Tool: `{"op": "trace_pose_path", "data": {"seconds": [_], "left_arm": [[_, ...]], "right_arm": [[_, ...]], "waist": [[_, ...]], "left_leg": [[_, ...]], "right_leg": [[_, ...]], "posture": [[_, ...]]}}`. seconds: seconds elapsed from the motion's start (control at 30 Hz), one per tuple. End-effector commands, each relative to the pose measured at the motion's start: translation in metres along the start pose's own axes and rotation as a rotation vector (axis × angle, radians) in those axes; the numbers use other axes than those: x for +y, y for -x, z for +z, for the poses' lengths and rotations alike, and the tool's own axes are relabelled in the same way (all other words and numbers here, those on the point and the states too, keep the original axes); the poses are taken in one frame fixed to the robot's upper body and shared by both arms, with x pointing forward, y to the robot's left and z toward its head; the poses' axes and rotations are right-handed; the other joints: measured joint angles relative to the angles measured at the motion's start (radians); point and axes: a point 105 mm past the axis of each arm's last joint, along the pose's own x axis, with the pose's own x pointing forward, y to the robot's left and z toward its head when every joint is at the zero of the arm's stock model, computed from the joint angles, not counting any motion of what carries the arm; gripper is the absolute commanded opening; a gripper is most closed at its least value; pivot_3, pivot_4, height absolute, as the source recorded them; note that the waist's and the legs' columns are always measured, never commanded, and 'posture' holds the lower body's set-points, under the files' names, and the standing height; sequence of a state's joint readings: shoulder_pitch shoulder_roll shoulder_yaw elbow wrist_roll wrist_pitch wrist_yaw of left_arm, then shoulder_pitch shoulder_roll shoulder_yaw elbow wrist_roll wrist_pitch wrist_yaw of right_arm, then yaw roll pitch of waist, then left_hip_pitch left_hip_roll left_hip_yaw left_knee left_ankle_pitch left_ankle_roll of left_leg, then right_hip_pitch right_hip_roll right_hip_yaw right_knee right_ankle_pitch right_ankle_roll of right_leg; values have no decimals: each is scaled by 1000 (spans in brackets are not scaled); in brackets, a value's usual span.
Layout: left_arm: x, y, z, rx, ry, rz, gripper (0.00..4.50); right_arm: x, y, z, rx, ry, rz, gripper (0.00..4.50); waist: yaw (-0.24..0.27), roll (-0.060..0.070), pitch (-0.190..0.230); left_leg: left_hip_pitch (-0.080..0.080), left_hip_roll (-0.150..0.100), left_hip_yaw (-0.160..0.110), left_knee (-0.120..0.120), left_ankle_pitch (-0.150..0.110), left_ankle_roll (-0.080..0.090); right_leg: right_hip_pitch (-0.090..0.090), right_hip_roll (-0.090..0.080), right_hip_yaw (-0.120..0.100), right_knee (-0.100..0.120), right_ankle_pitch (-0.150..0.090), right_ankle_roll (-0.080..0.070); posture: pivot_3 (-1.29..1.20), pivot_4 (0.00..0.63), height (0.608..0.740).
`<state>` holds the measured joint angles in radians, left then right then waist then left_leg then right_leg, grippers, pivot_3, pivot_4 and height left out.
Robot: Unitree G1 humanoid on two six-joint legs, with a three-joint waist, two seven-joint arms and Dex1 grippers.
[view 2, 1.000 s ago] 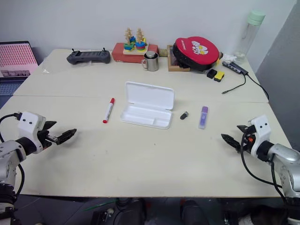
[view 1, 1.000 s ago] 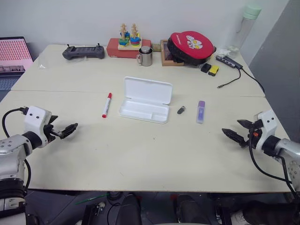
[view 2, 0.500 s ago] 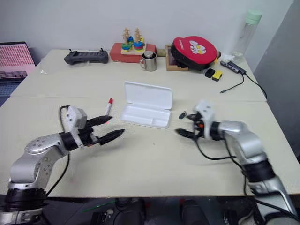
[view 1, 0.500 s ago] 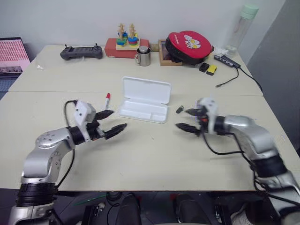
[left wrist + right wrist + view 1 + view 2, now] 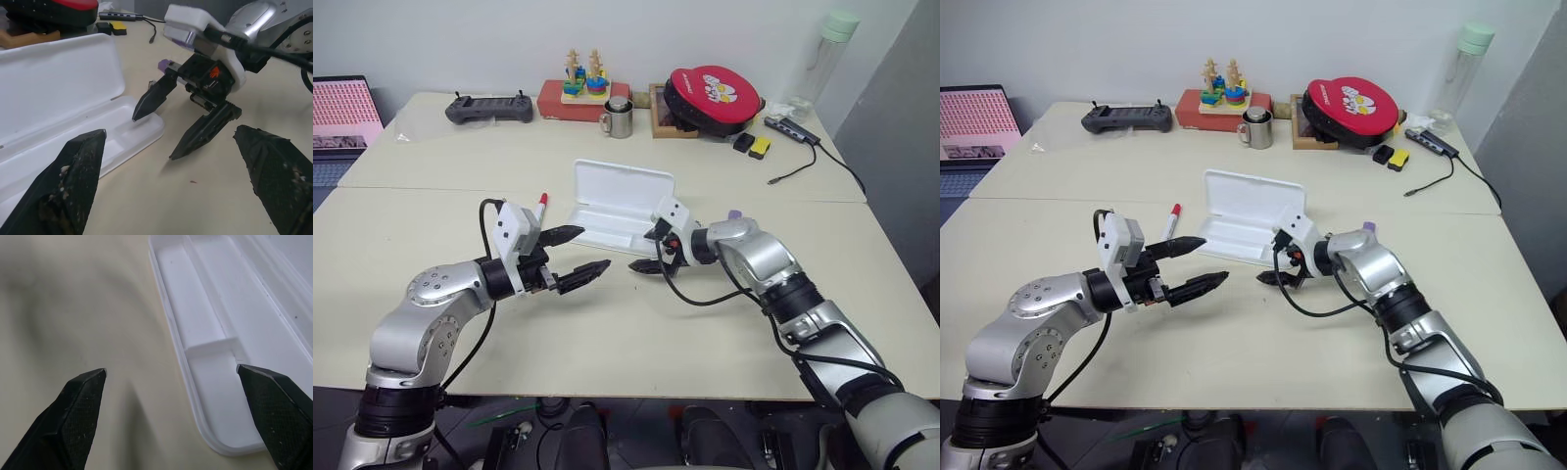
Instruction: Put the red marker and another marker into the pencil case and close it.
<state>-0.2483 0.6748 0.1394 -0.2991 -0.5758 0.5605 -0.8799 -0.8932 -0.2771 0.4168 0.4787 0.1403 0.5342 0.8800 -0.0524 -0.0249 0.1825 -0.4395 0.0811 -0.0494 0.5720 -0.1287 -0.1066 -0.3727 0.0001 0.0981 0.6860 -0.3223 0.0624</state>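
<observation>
The left hand (image 5: 576, 257) stood wide open and empty above the worktop (image 5: 636, 333). The red marker (image 5: 541, 200) lay just behind it, and the open pencil case (image 5: 617, 211) just beyond its fingertips. The right hand (image 5: 646, 250), equally spread and empty, faced it with one fingertip over the case's near corner. The purple marker (image 5: 733, 213) peeked out behind the right forearm.
</observation>
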Motion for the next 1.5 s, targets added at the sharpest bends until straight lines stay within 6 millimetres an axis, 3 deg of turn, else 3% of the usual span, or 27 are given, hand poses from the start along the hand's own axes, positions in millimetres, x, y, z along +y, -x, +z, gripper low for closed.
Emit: {"op": "trace_pose_path", "data": {"seconds": [0.03,0.4,0.63,0.77,0.83,0.93,1.03,1.2,1.4,1.5], "left_arm": [[1,5,13,-26,-40,12,4500],[5,5,11,-15,-37,20,4500],[6,2,9,-12,-30,17,4500],[8,4,10,-24,-7,27,4500],[10,7,7,-11,-10,38,4500],[18,15,5,-3,0,71,4500],[23,20,-2,17,27,101,4500],[51,33,-6,-10,60,275,4500],[69,49,-12,-27,117,401,4500],[91,62,-13,-91,185,528,4500]], "right_arm": [[-8,-2,2,15,43,-22,4489],[-11,-5,3,13,67,-25,1493],[-12,-2,8,-24,92,-22,47],[-5,2,16,-75,124,17,47],[9,7,17,-107,171,99,47],[32,13,1,-85,246,218,47],[39,14,-8,-73,244,238,47],[41,12,-15,-53,242,234,47],[39,17,-3,-97,244,226,1265],[37,28,18,-190,222,203,2009]], "waist": [[1,0,0],[2,0,0],[2,0,0],[1,0,0],[0,0,0],[3,0,0],[-1,0,0],[-4,0,0],[-4,0,0],[-3,0,0]], "left_leg": [[0,0,0,0,0,0],[0,0,0,0,0,0],[0,0,0,0,0,0],[0,0,0,0,0,0],[0,0,0,0,0,0],[0,0,0,0,0,0],[0,0,0,-1,0,0],[1,0,0,0,0,0],[1,0,0,0,0,0],[1,0,0,0,0,0]], "right_leg": [[0,0,0,0,0,0],[0,0,0,2,0,0],[0,0,0,2,0,0],[0,0,0,2,0,0],[0,0,0,2,0,0],[0,0,0,2,0,0],[-1,0,0,2,-1,0],[0,0,0,3,-3,3],[0,0,0,3,-3,3],[0,0,0,3,-3,3]], "posture": [[0,150,740],[0,150,740],[0,150,740],[0,150,740],[0,150,740],[0,150,740],[0,150,740],[0,150,740],[0,150,740],[0,150,740]]}}
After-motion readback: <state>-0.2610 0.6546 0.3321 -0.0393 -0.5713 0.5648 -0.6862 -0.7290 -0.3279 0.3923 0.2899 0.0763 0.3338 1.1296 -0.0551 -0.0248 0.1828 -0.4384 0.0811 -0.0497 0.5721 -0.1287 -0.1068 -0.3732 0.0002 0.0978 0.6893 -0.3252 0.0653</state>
